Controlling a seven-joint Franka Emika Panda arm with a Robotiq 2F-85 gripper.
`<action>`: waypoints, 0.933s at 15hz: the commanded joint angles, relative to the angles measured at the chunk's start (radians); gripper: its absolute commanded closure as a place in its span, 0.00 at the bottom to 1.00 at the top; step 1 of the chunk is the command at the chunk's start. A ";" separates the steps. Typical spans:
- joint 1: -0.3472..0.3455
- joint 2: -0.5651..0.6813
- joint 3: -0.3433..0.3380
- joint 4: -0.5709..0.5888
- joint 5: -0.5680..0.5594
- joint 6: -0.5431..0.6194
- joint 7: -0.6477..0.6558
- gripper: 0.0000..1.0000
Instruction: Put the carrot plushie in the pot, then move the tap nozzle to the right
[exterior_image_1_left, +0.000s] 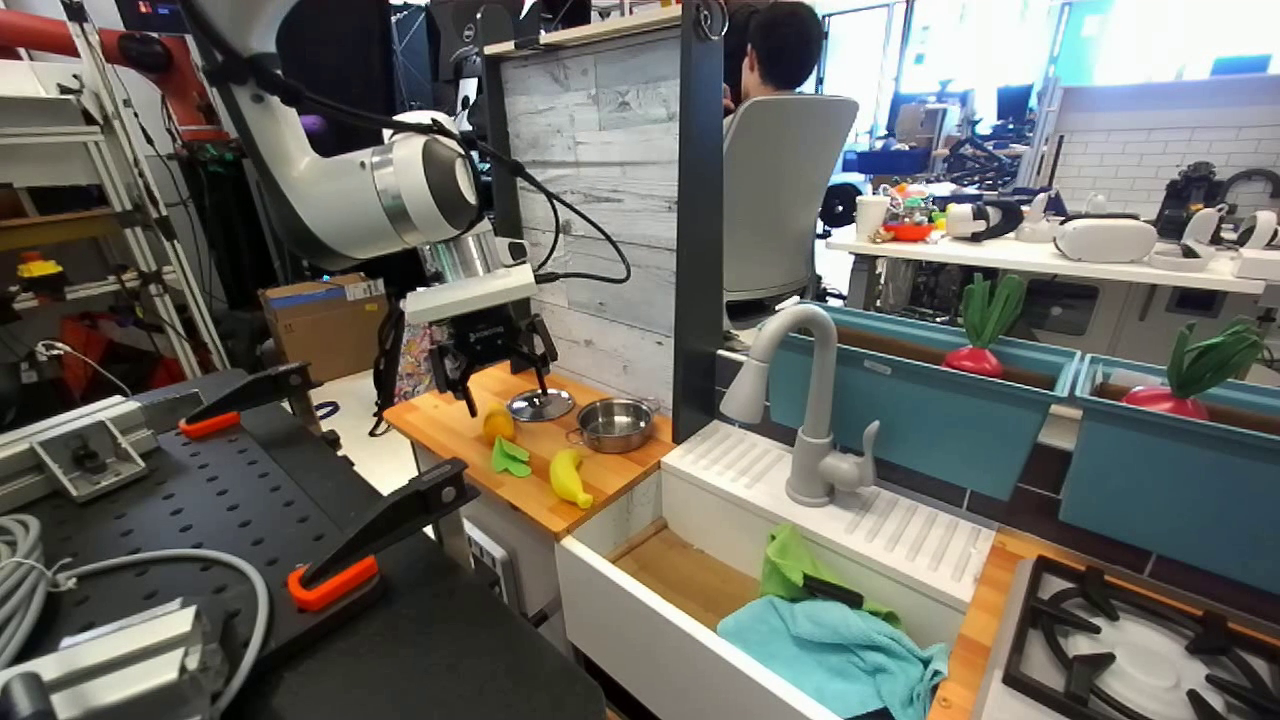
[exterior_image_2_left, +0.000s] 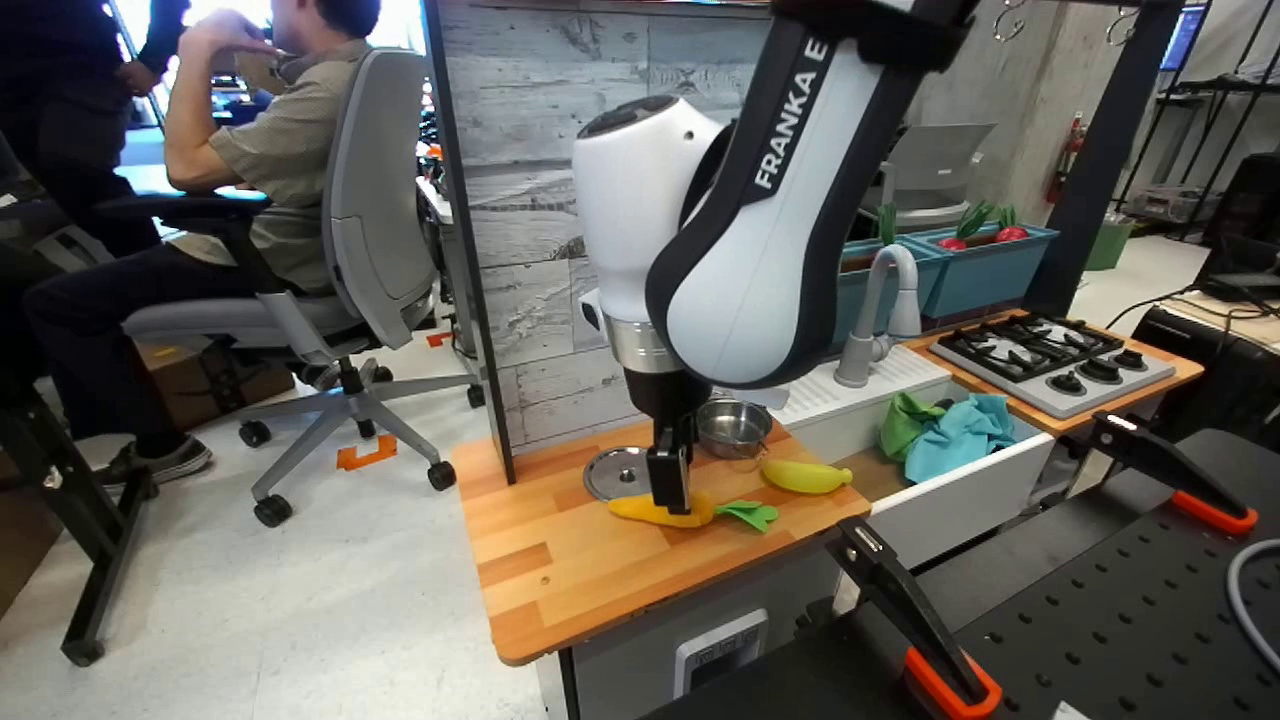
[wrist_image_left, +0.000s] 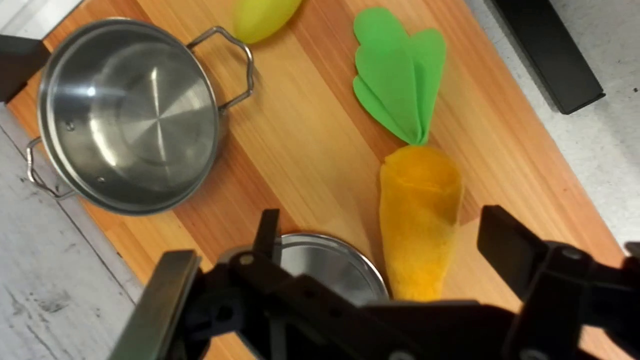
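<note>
Hand (wrist_image_left: 384, 240): foremost in the wrist view; jaws spread well apart, nothing clamped between them. Hangs above the carrot (wrist_image_left: 420, 220), one jaw to either side in that view; contact cannot be told.

Pot (wrist_image_left: 130, 117): far left there; round, shallow, shiny steel, uncovered, upright on the tabletop (wrist_image_left: 305, 125). Judged light and slick; a knock to the rim may skid it.

Banana (wrist_image_left: 265, 17): yellow; next rightward, at the upper edge, near the pot.

Lid (wrist_image_left: 330, 265): steel; flat on the tabletop, partly hidden by the hand, just beside the carrot.

Carrot: orange-yellow toy; rightmost of the set, lying on the tabletop, not yet in the pot. Leaves (wrist_image_left: 400, 80) toward the top of the wrist view, narrow end behind the hand. Judged light, soft and hard to damage, the cloth likely giving good friction. Best hold: across the thick body, a little short of the leaves, squeezed firmly, since the filling should give. Leaves look thin and floppy, apt to fold in a pinch; the narrow end may slip free.

Tap (exterior_image_1_left: 820, 390): right of the tabletop in an exterior view; matte grey, upright, arched, the spout (exterior_image_1_left: 743, 395) bent down to the left of its base. Judged stiff, fixed at the foot, turning at the neck; better pushed sideways near the spout's end than clamped.
</note>
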 joint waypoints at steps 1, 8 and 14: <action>0.003 0.058 -0.003 0.050 0.001 0.025 -0.035 0.00; -0.018 0.096 0.010 0.087 0.012 0.015 -0.087 0.66; 0.017 0.045 0.000 0.042 -0.009 0.009 -0.085 0.99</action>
